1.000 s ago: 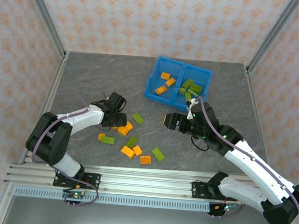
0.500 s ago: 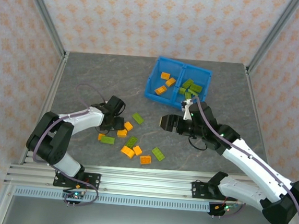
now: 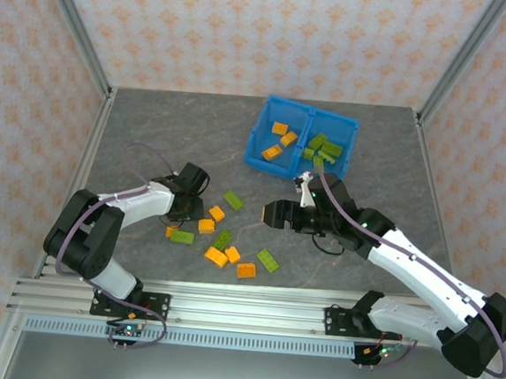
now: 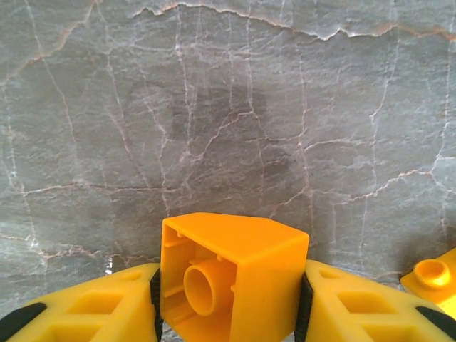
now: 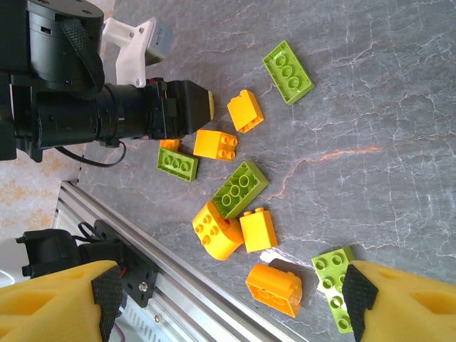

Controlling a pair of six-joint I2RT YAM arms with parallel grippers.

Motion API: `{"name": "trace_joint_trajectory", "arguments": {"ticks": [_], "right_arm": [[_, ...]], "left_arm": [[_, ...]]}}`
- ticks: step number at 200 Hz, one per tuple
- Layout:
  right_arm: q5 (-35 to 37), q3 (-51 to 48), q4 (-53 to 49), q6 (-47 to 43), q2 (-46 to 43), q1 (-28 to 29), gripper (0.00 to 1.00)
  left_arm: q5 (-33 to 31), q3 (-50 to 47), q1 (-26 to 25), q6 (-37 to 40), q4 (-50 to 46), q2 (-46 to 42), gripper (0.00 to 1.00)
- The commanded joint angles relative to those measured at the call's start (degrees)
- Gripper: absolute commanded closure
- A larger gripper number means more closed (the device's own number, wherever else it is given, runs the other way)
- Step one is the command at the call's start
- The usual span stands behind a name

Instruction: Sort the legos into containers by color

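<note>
My left pincer (image 3: 191,207) sits low at the left of the scatter, clenched on an orange lego (image 4: 231,271). In the left wrist view its hollow underside faces the camera and the yellow fingers (image 4: 85,306) press against both of its sides. From these angles I cannot tell whether that lego is clear of the grey table (image 3: 152,127) or touching it.

My right pincer (image 3: 273,214) is released and empty, with its fingers (image 5: 57,299) spread wide. It points left across the middle of the table, just right of the loose legos (image 3: 222,239).

Those lie between the two pincers on the near half of the table, orange and green mixed. One green lego (image 3: 233,200) lies farthest out, and an orange one (image 3: 247,271) and another green one (image 3: 268,261) lie nearest the rail.

The blue bin (image 3: 255,145) stands at the far side, right of centre and well apart from the scatter. Its left compartment (image 3: 266,120) holds orange legos and its right compartment (image 3: 342,131) holds green ones.
</note>
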Motion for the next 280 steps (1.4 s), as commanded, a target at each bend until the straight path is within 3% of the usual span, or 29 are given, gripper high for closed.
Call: {"name": "trace_joint_trajectory", "arguments": {"ticks": [1,53,85,131,169,199,228,255,280], "right_arm": [[1.6,0.4,-0.4,-0.7,-0.8,0.3,0.18],[6.6,0.5,0.8,1.0,-3.2,0.3,0.18],[16.6,-0.3,1.0,3.5,-6.8,0.3,0.17],[26.3,-2.0,-1.0,6.4,-14.3,0.3,0.16],[28.8,-2.7,-4.9,8.0,-18.9,0.3,0.16],[29.2,-2.6,-7.3,8.7,-20.8,0.3,0.16],[29.3,-3.1,-8.1,9.0,-22.6,0.3,0.16],[29.3,-3.4,-8.7,9.4,-23.7,0.3,0.16],[29.1,-4.0,-8.0,9.9,-23.8,0.3,0.16]], "left_arm": [[1.8,-1.4,0.6,-0.7,2.5,-0.6,0.55],[3.1,3.4,-0.7,-0.4,-2.8,-14.7,0.56],[0.7,12.5,-7.8,0.6,-2.5,-14.6,0.57],[-5.3,32.8,-16.3,12.7,1.3,2.1,0.58],[-15.4,54.1,-16.9,25.0,1.6,20.8,0.59],[-22.7,76.5,-16.5,29.2,-8.2,37.7,0.58],[-17.4,90.2,-13.7,24.8,-14.6,47.6,0.56],[-15.8,92.9,-12.9,24.6,-15.3,50.2,0.48],[-14.3,92.8,-13.0,24.6,-15.7,49.2,0.33]]}}
